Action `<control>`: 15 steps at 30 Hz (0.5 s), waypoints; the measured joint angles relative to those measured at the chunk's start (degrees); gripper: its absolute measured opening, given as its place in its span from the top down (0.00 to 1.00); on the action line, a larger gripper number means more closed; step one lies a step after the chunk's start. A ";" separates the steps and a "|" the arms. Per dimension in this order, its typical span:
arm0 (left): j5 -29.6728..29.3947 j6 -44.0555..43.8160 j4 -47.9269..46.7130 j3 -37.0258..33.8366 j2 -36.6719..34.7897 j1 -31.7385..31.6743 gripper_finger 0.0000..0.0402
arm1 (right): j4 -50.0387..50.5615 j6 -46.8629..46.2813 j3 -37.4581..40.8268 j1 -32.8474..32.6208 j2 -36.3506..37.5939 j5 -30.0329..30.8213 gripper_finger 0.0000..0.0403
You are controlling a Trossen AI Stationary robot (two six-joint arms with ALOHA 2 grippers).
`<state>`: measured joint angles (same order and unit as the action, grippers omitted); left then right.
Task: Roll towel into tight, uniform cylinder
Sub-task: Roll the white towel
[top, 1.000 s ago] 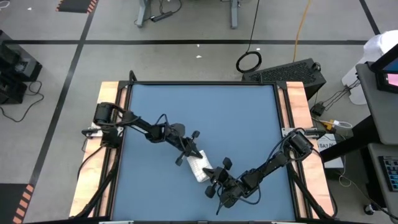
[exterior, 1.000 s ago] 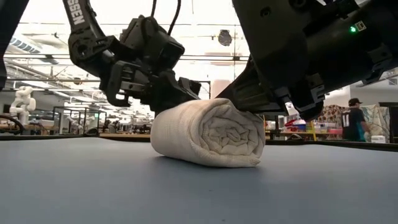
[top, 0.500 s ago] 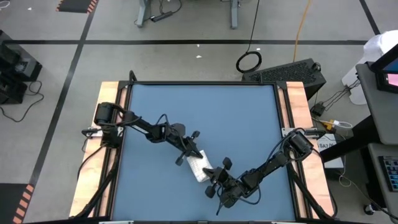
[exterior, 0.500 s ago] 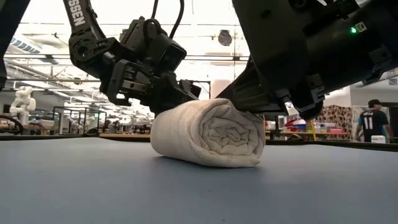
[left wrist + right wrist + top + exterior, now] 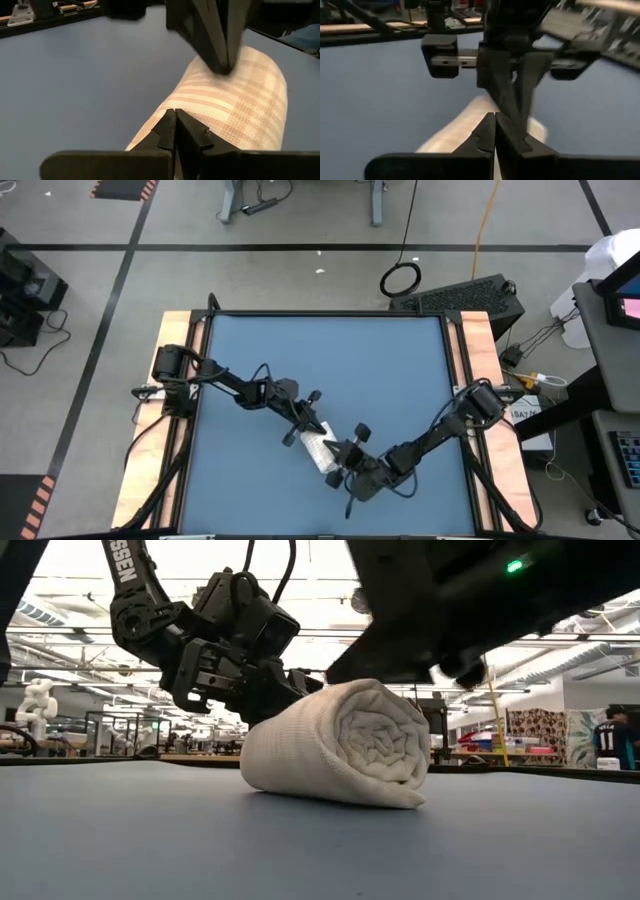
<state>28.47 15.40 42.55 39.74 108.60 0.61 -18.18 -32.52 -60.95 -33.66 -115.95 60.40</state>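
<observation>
Right claw (image 5: 345, 463) shifted since earlier frame, lifted off roll's near end; roll bulkier, tilted more. Towel (image 5: 335, 745) fully rolled, lying on blue bench (image 5: 400, 380) between both claws. Left claw (image 5: 175, 131) pinched shut, empty, pressing towel's far end. Right claw shut, empty, tips above towel. Judgement: press both ends evenly, light downward pressure, tuck loose edge beneath to keep cylinder uniform.

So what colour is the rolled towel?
White towel with faint grid lines, clearest in the left wrist view.
</observation>
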 joint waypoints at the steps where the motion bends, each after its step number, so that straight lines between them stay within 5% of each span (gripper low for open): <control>1: -0.02 0.00 0.05 0.00 0.00 0.09 0.96 | -1.03 -0.58 -0.02 0.47 -0.40 -1.60 1.00; 15: 0.05 0.30 1.94 -0.13 0.07 0.83 0.96 | -6.74 -9.91 -0.39 0.66 -7.06 -2.36 1.00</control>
<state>28.51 15.70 44.49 39.61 108.66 1.43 -24.92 -42.44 -61.34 -33.00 -123.01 58.04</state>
